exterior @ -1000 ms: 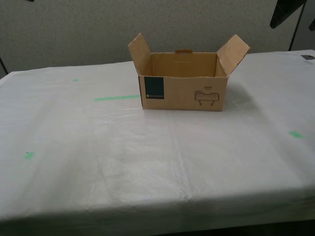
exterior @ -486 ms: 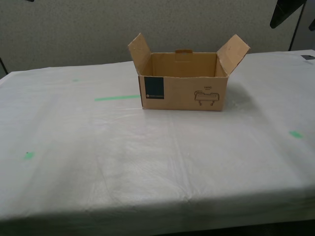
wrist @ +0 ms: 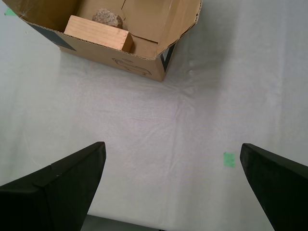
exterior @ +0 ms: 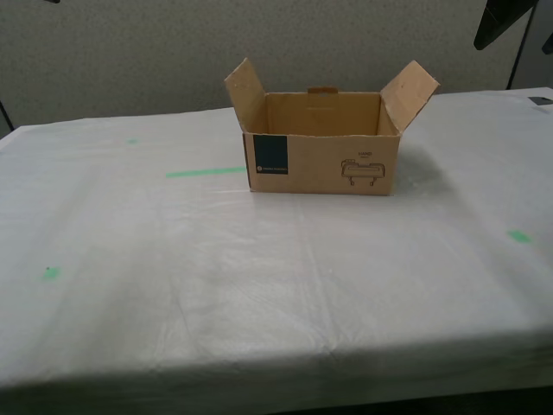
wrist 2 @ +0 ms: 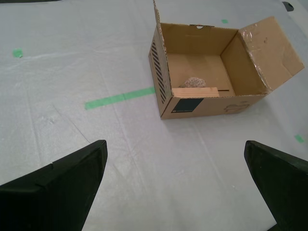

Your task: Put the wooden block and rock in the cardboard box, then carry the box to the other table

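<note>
Open box stands on the sheeted table, both claws hanging clear of it.

The cardboard box [exterior: 321,147] sits toward the far side of the table [exterior: 259,277], flaps up. Inside, the wooden block [wrist: 98,33] lies against the front wall, the rock [wrist: 108,18] just behind it. My first gripper [wrist: 175,185] and my second gripper [wrist 2: 175,180] hover spread wide and empty, well apart from the box.
</note>
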`<state>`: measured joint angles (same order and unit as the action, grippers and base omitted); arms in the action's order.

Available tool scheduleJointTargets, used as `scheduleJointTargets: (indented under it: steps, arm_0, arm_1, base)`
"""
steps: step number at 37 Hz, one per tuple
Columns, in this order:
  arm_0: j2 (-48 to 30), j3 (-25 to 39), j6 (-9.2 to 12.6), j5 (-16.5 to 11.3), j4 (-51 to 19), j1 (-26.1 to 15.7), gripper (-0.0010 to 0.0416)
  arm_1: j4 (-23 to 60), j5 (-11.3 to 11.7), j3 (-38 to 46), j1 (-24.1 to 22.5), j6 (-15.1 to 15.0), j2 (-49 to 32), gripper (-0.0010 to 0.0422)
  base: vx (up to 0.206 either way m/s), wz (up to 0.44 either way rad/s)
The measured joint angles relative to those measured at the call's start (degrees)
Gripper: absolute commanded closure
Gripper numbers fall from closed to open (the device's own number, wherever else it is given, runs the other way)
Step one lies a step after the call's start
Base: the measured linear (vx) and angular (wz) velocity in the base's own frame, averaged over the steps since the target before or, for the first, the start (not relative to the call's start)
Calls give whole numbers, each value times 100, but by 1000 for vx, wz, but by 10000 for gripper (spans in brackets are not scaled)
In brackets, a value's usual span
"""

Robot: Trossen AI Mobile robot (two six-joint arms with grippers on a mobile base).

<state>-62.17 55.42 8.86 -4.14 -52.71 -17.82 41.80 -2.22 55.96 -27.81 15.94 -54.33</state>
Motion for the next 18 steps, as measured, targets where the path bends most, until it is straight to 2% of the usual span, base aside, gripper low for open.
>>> scheduleJointTargets:
  steps: [18]
  arm_0:
    - [0,0,0,0,0,0,16]
  arm_1:
    - [0,0,0,0,0,0,23]
  base:
    - [0,0]
